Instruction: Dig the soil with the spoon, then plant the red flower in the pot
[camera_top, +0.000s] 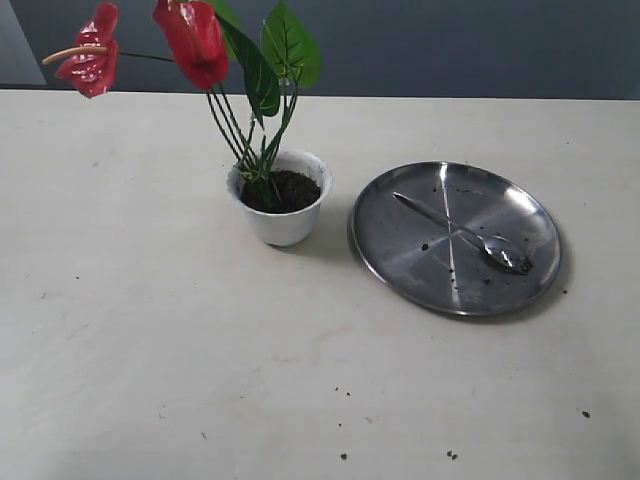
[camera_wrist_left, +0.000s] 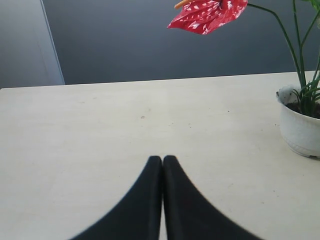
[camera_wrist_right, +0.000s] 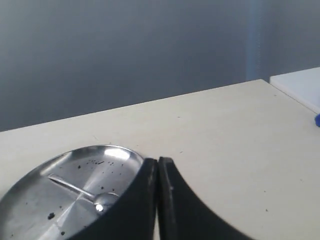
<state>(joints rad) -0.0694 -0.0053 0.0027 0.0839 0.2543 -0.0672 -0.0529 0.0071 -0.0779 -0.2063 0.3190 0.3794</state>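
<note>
The red flower stands upright in the white pot, its stems rooted in the dark soil. To the pot's right, the silver spoon lies on the round steel plate, its bowl soil-smeared. Neither gripper shows in the exterior view. My left gripper is shut and empty, over bare table, with the pot and a red bloom off to its side. My right gripper is shut and empty beside the plate, where the spoon rests.
Loose soil crumbs dot the pale table near the front edge, and a few lie on the plate. A white surface with a small blue object shows past the table's edge in the right wrist view. A grey wall stands behind.
</note>
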